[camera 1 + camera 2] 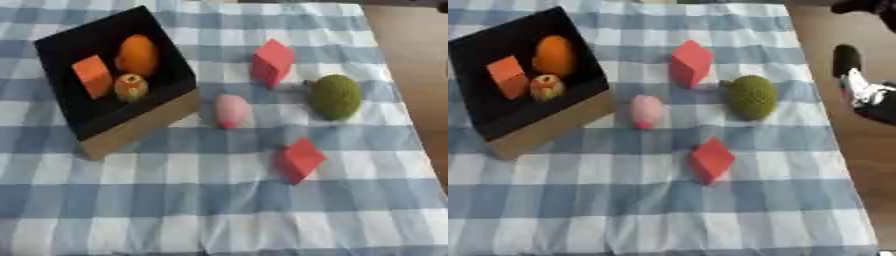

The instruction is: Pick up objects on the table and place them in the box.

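Right eye view shows something dark with a bit of white past the right edge of the surface, and it is the robot's right hand, its fingers spread open; nothing is being held that can be seen.

The box sits far left on the checked cloth, flat, with its open side facing up; inside it lie an orange block, an orange round fruit and a small yellow-red thing, close together.

Four things are not yet in: a pink egg shape just beside the box; a red block farther off; a green bumpy ball to the right; another red block nearer.

The left eye view shows only bare floor where the right eye view shows the dark shape.
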